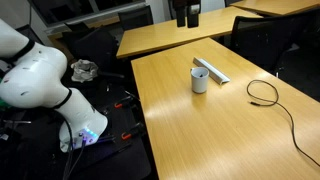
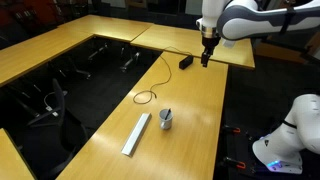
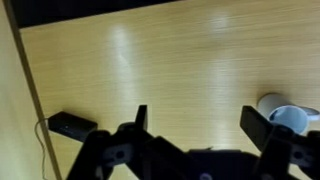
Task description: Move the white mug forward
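One gripper (image 2: 205, 55) is seen, spread wide with nothing held, poised well above the wooden table (image 2: 195, 100). The white mug (image 2: 166, 120) is stood upright on that table, just beside one end of the white-grey bar (image 2: 137, 134) and well apart from the gripper. It is caught at the wrist view's right edge, outside the fingers (image 3: 258, 125), so a sideways shift and descent are judged necessary

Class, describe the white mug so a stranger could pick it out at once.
Look at the long wooden table. Near its middle lies a flat white-grey bar, and the white mug stands beside it. The mug is the only short upright cylinder; the bar lies flat and the black cable is thin and looped.
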You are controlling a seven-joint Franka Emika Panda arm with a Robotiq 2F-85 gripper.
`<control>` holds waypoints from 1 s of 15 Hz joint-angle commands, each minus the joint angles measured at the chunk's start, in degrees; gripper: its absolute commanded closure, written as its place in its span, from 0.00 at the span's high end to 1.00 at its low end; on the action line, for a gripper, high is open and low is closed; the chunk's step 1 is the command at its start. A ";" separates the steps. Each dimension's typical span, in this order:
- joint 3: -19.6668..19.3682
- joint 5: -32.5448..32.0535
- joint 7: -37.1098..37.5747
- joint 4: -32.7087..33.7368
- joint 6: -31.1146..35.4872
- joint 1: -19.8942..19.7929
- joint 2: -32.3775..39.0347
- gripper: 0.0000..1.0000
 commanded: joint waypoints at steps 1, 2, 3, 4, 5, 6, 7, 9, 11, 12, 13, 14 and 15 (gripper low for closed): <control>-0.86 -0.19 0.16 0.13 -0.18 0.99 0.02 1.00; -0.91 1.86 2.87 -0.24 0.74 1.06 0.38 1.00; -0.90 3.42 5.13 -0.77 1.88 1.12 0.59 1.00; -1.17 6.67 6.62 -1.08 2.40 1.33 1.15 1.00; -1.09 9.17 9.63 -2.00 4.02 1.29 1.46 1.00; -1.02 11.94 11.24 -3.50 6.95 1.50 1.83 1.00; -0.76 14.18 13.50 -4.83 9.68 1.64 2.27 1.00; -0.06 17.14 17.66 -8.79 18.59 1.99 3.14 1.00; 1.15 17.68 22.28 -12.38 27.06 2.64 4.97 1.00; 1.93 16.73 26.13 -14.05 30.62 2.90 6.24 1.00; 2.50 16.06 28.35 -15.04 32.05 3.26 7.55 1.00; 3.01 15.89 30.42 -15.65 32.35 3.71 9.16 1.00; 3.52 15.41 32.73 -16.23 32.72 4.19 10.72 1.00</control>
